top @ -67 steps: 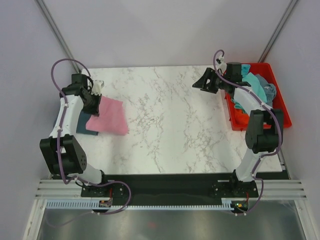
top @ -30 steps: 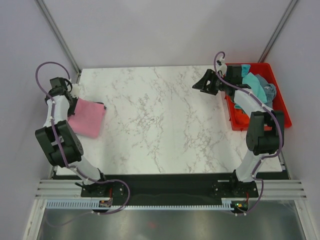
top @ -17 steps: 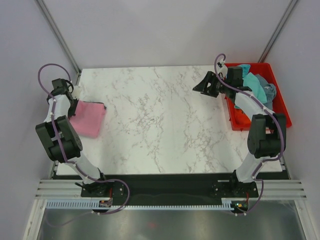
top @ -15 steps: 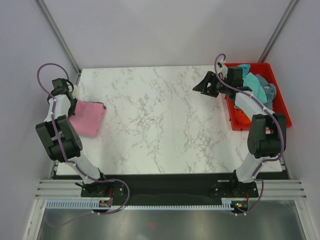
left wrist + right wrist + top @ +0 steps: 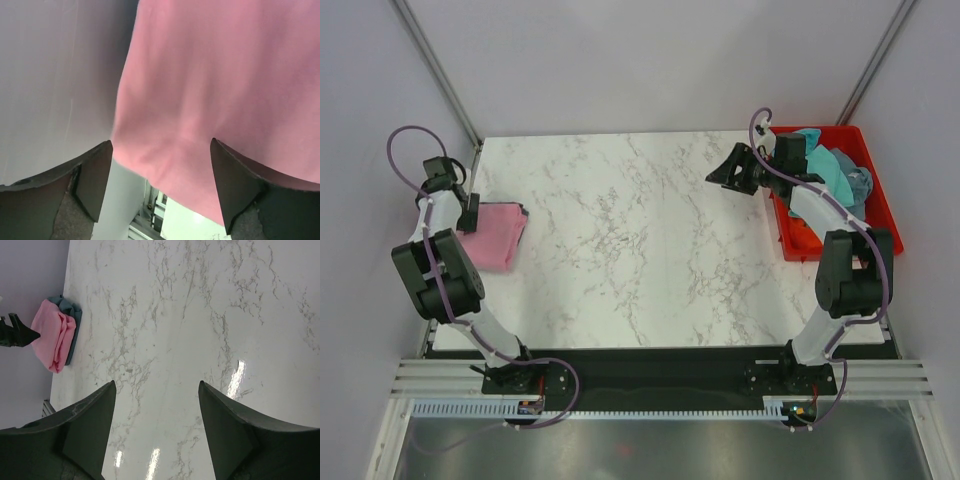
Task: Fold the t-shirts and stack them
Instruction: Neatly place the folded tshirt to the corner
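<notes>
Top view: left gripper (image 5: 468,213) sits at the far edge of the folded pink t-shirt (image 5: 496,236) by the table's (image 5: 650,260) left side, contact unclear. Right gripper (image 5: 732,173) hangs over bare marble beside the red crate (image 5: 878,205) holding turquoise t-shirts (image 5: 828,168). Left wrist: the 2 fingers (image 5: 92,172) are spread wide with nothing pinched, and the pink t-shirt fills the gap beyond them. Right wrist: 2 fingers (image 5: 85,425) spread and empty over marble, pink t-shirt lying on a slate-blue t-shirt (image 5: 73,316) well apart.
</notes>
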Motion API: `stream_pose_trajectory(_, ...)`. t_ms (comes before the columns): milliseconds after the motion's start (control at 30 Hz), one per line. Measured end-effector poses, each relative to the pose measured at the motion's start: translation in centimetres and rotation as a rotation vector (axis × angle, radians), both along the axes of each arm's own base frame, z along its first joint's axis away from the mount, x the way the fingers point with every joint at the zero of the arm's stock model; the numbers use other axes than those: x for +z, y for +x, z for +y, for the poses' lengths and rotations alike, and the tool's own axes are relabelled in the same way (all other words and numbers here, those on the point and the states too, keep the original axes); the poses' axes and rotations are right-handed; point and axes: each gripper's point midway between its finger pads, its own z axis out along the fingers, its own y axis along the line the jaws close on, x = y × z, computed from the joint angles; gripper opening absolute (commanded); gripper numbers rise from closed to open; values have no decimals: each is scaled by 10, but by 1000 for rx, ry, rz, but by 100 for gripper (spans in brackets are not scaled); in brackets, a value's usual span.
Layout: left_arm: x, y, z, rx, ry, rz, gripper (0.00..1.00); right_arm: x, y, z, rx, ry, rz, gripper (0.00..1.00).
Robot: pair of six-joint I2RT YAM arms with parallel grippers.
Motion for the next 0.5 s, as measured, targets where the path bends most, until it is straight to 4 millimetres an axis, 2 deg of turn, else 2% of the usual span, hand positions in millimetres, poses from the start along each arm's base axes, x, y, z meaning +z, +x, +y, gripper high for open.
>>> stream_pose_trajectory(133,15,2,-11,-13,-25,-62,90,-2,-3,0,0,-2,5,75)
stream_pose_trajectory(267,64,11,-35,-69,4,-192,90,-7,-7,-1,-1,-8,14,76)
stream_pose_trajectory(333,90,18,-58,-127,18,-257,90,-7,-6,-3,-4,-12,10,76)
stream_pose_trajectory(467,133,36,-130,-314,12,-374,90,-5,-4,-8,-17,-30,-5,79)
stream_pose_trajectory(500,140,39,-147,-344,-3,-400,99,-4,-4,-9,-19,-37,-10,80)
